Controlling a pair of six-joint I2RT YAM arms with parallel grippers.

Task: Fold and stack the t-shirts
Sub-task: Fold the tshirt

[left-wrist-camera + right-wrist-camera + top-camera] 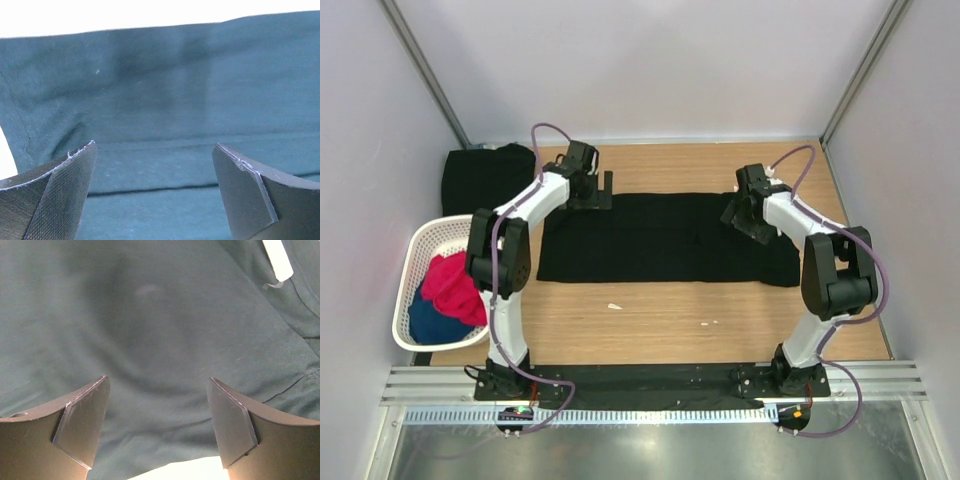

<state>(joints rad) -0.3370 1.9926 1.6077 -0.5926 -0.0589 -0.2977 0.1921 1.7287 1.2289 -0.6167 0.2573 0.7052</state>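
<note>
**Enclosure and bench**

I see a light wooden table (pixel 660 325) under even, soft light. Pale walls (pixel 650 60) close it in behind and on both sides; an aluminium rail (pixel 430 385) runs along its near edge.

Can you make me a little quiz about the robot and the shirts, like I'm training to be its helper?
1. True or false: the left gripper and the right gripper both have their fingers open over the spread black t-shirt.
2. What colours are the clothes in the white basket? A) black B) red-pink and blue C) green
3. Fill in: the other black t-shirt lies at the far ____ corner of the table.

Key: 1 true; 2 B; 3 left.
</note>
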